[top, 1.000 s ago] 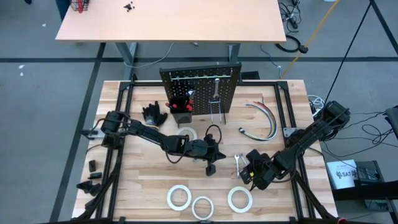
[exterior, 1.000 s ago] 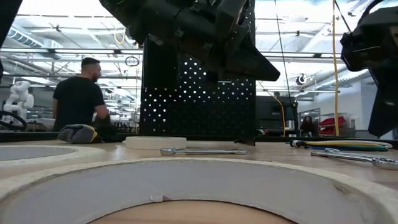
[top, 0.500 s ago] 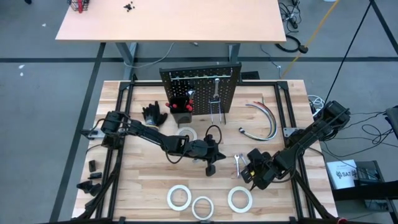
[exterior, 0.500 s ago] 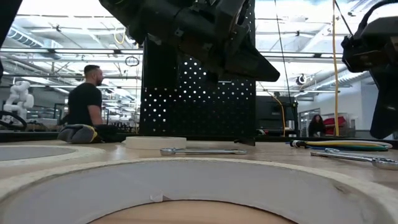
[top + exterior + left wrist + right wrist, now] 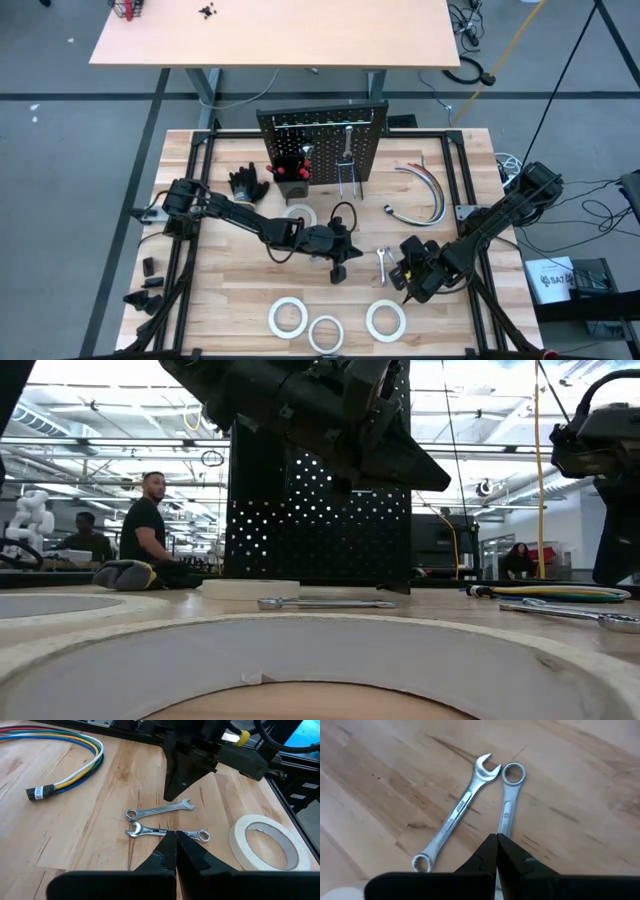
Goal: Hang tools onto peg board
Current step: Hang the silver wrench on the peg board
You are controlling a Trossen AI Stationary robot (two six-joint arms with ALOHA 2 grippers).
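Note:
Two small silver wrenches (image 5: 455, 827) (image 5: 507, 805) lie side by side on the wooden table (image 5: 220, 290), right of centre (image 5: 382, 262). My right gripper (image 5: 496, 839) is shut and points steeply down just beside and above them; no touch shows. My left gripper (image 5: 338, 270) (image 5: 175, 836), also shut, hangs in the air to their left, pointing at them. White tape rolls (image 5: 302, 214) lie near the front edge (image 5: 287, 316) (image 5: 385, 320) and before the peg board. The black peg board (image 5: 322, 143) stands upright at the back with a silver tool (image 5: 347, 145) hanging on it.
Black gloves (image 5: 248, 183) lie left of the peg board. Curved hoses with coloured wires (image 5: 425, 190) lie to its right. A third tape roll (image 5: 325, 331) sits at the front edge. People stand in the room behind the table (image 5: 145, 520).
My right gripper has tipped a little at the wrist while staying over the wrenches. The wrenches have kept still. A person in the room behind has walked and turned.

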